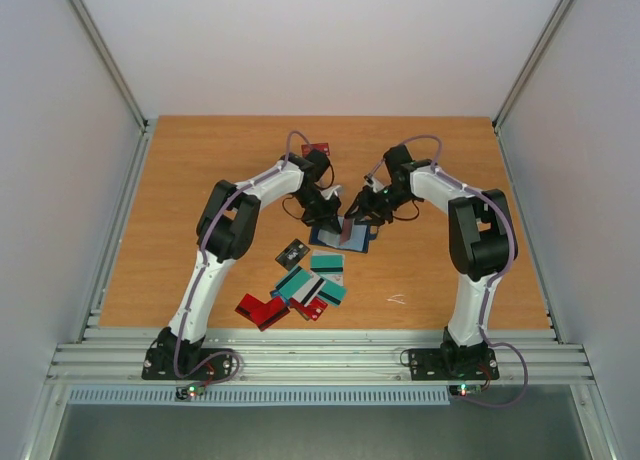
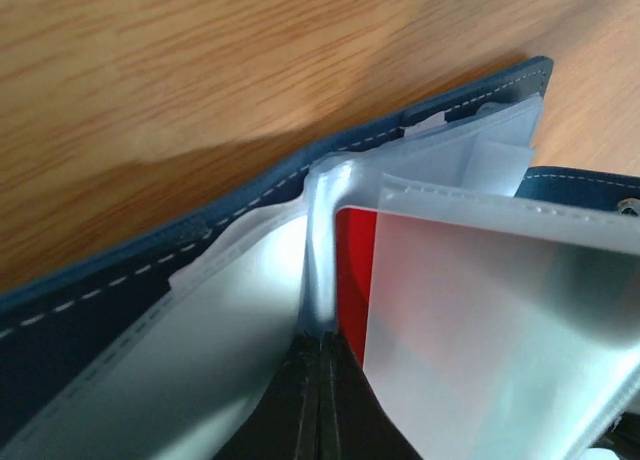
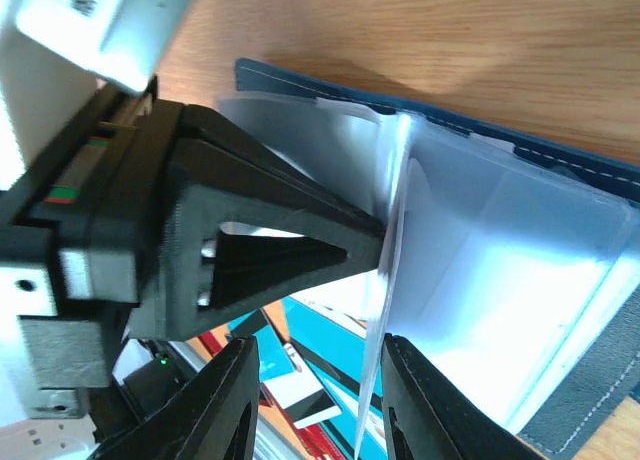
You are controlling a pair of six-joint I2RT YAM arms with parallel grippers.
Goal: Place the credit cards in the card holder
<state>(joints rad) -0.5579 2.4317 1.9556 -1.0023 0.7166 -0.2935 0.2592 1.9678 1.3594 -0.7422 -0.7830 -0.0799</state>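
Observation:
The card holder (image 1: 335,239) lies open mid-table, its navy cover (image 2: 80,320) flat on the wood and its clear plastic sleeves (image 2: 480,310) fanned upward. A red card (image 2: 354,270) sits inside one sleeve. My left gripper (image 2: 320,348) is shut, its tip pressed into the fold between sleeves (image 3: 440,230). My right gripper (image 3: 320,400) is open; the edge of one clear sleeve (image 3: 376,380) stands between its fingers, close to the right finger (image 3: 425,405). The other credit cards (image 1: 305,292), red, teal and white, lie in a loose pile nearer the arm bases.
A dark card (image 1: 292,252) lies alone left of the holder. Another red card (image 1: 318,148) lies behind the left arm's wrist. The left gripper's black body (image 3: 230,250) fills the left of the right wrist view. A small white scrap (image 1: 397,300) lies front right.

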